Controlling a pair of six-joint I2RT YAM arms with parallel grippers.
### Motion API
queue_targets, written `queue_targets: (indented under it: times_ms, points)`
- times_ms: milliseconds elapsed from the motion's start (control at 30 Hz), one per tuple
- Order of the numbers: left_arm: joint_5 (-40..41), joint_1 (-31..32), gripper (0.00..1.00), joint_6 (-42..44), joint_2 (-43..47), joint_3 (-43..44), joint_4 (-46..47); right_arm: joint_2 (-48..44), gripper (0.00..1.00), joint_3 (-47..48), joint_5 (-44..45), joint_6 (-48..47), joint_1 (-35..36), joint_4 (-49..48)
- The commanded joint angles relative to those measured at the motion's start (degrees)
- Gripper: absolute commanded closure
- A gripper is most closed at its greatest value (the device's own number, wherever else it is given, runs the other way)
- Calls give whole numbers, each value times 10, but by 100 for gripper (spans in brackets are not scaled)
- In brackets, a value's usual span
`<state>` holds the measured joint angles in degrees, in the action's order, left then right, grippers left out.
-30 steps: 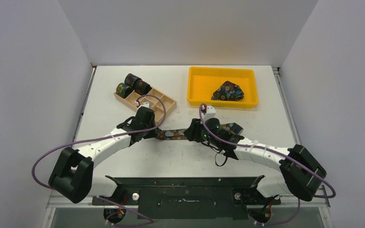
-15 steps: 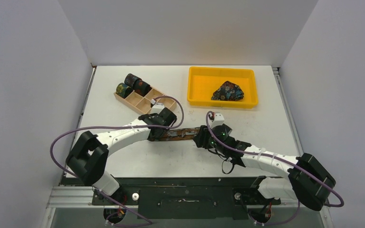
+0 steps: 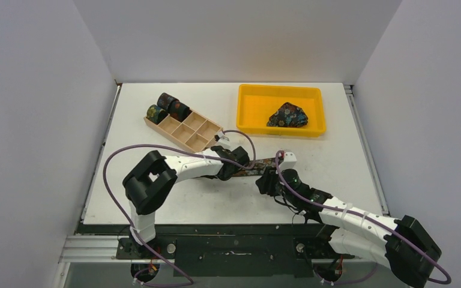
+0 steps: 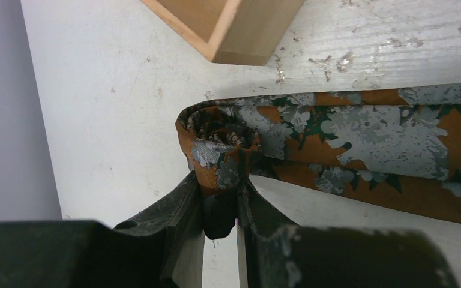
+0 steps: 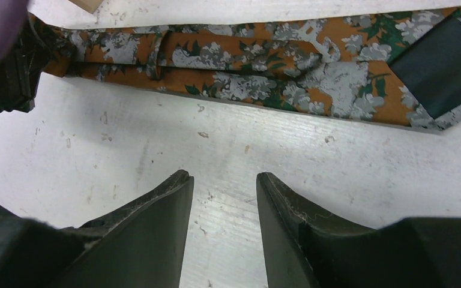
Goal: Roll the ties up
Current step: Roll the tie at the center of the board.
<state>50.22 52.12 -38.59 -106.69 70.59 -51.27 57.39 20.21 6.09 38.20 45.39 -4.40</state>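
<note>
A brown-rust tie with grey-blue flowers (image 3: 258, 166) lies flat on the table; its left end is wound into a small roll (image 4: 219, 141). My left gripper (image 4: 219, 180) is shut on that roll; in the top view it (image 3: 231, 168) sits at the strip's left end. My right gripper (image 5: 223, 180) is open and empty, just in front of the flat strip (image 5: 264, 78) and not touching it. The tie's wide tip (image 5: 438, 66) lies at the right. Three rolled ties (image 3: 168, 107) stand at the wooden box's far end. A folded blue floral tie (image 3: 288, 115) lies in the yellow tray.
The wooden compartment box (image 3: 186, 133) stands just behind the left gripper; its corner (image 4: 240, 30) is close to the roll. The yellow tray (image 3: 252, 111) is at the back right. My left gripper (image 5: 6, 72) shows at the right wrist view's left edge.
My left gripper has moved right along the tie, winding up its end, and the flat part is shorter. My right gripper has drawn back toward the near right.
</note>
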Motion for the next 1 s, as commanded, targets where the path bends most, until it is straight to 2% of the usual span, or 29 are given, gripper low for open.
queue_targets:
  times_ms: [0, 200, 267, 400, 467, 733, 967]
  points:
    - [30, 21, 100, -26, -40, 42, -32, -31, 56, -12, 19, 6, -4, 6]
    - [-1, 38, 99, -22, -74, 63, -8, -45, 56, -23, 20, 11, -4, 16]
    - [-11, 40, 91, -19, -80, 67, 0, -46, 56, -27, 19, 13, -4, 15]
    - [-35, 40, 67, -12, -77, 64, 22, -48, 56, -28, 18, 14, -4, 15]
    - [-43, 40, 60, -11, -71, 60, 28, -51, 56, -28, 17, 15, -4, 17]
    - [-53, 38, 34, -16, -28, 46, 34, -64, 56, -23, 16, 18, -4, 29]
    - [-77, 26, 21, -16, 52, 13, 47, -84, 53, -3, 25, 2, -3, 42]
